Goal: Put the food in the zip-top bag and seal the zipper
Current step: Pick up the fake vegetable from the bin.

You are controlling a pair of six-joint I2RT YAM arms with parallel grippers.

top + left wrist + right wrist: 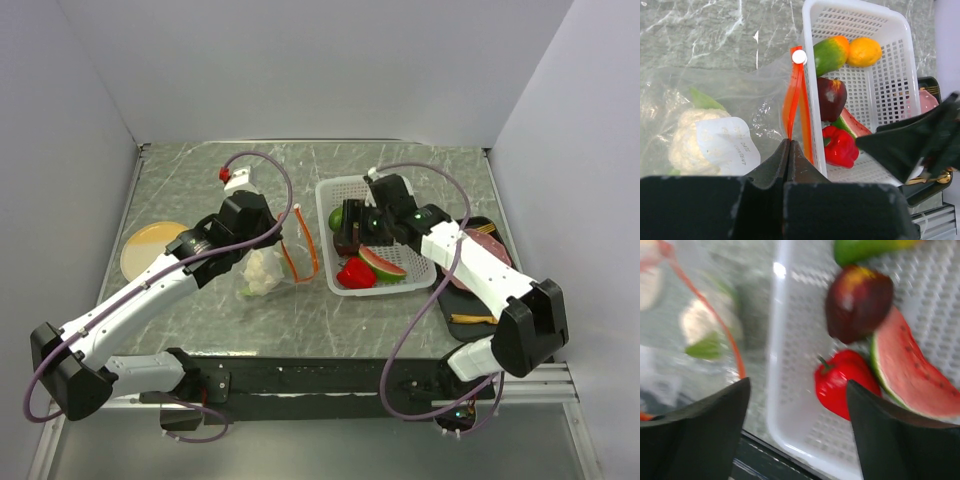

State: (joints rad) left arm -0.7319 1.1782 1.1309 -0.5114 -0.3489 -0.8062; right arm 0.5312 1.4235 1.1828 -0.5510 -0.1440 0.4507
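The zip-top bag [740, 95] lies left of the basket with the white cauliflower [687, 137] inside. My left gripper [789, 142] is shut on the near end of the orange-red zipper [796, 90]. In the white basket [810, 75] lie the green-orange mango [830, 52], orange [864, 51], dark purple ball [831, 97], watermelon slice [855, 125] and red pepper [840, 146]. My right gripper [797, 382] hangs open over the basket's left side, the red pepper [842, 387] just beyond its fingers and nothing between them. From above, the right gripper [352, 240] covers the orange.
A tan round plate [150, 247] sits at the far left. A dark tray [470, 300] right of the basket holds a pink slab [482, 243] and thin yellow sticks [472, 319]. Grey walls close in the table on three sides.
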